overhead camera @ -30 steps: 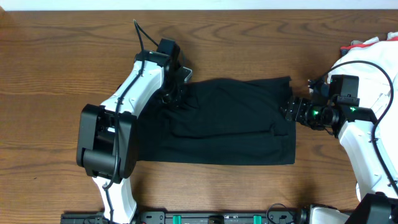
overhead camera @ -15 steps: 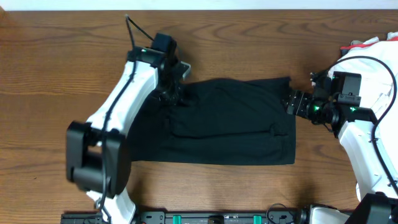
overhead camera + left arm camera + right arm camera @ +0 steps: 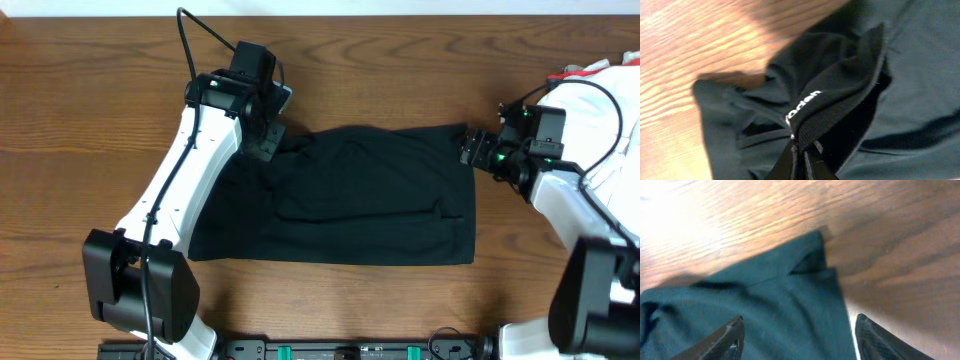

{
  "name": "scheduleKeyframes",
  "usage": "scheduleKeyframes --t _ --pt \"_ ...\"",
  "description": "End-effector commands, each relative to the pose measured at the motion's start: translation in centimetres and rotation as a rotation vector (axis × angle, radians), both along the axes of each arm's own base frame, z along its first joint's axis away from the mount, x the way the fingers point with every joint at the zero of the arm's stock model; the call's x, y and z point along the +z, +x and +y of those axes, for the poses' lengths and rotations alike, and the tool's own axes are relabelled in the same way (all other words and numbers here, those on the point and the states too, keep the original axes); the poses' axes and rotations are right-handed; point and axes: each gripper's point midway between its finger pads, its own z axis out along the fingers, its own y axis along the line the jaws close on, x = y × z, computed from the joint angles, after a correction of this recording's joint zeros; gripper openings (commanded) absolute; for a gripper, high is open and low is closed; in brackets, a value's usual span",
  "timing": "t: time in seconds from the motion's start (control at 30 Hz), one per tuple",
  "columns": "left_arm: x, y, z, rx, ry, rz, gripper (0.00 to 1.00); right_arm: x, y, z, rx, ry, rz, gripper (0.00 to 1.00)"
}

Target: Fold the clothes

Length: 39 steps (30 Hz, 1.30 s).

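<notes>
Black shirt lies mostly flat mid surface, roughly a rectangle. L gripper is at its top-left corner in the overhead view, pinched tight on a ribbed edge of the fabric right by the white lettering; cloth is bunched up there. R gripper is at the top-right corner, jaws wide, fingers either side of the shirt corner, nothing clamped. White cloth heap sits at the right edge of the surface, by the R arm.
</notes>
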Motion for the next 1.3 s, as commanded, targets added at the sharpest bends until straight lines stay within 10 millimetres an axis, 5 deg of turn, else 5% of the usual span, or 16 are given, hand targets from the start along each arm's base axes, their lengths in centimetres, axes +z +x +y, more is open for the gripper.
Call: scheduleKeyframes --t 0.0,0.27,0.5,0.67,1.0,1.07,1.17,1.27 --pt "1.2 0.7 2.5 0.09 0.113 -0.058 0.06 -1.7 0.8 -0.6 -0.033 0.054 0.019 0.64" --pt "2.4 0.6 2.9 0.147 0.098 -0.094 0.06 -4.7 2.4 0.0 -0.026 0.128 0.006 0.58" --pt "3.3 0.6 3.1 0.157 0.088 -0.12 0.06 -4.8 4.6 0.2 -0.04 0.18 -0.081 0.56" --pt "3.3 0.6 3.2 0.159 0.087 -0.122 0.06 -5.6 4.2 2.0 0.016 0.259 -0.06 0.47" --pt "3.4 0.9 4.9 0.205 0.09 -0.121 0.06 -4.9 4.4 2.7 0.045 0.306 -0.072 0.2" --pt "3.4 0.9 5.3 0.216 0.09 -0.121 0.06 -4.6 4.7 2.8 0.054 0.312 -0.081 0.21" --pt "3.4 0.9 5.7 0.226 0.091 -0.121 0.06 -4.2 5.1 2.7 0.045 0.323 -0.085 0.49" --pt "3.4 0.9 5.7 0.227 0.091 -0.121 0.06 -3.6 5.5 2.6 0.049 0.341 -0.099 0.48"
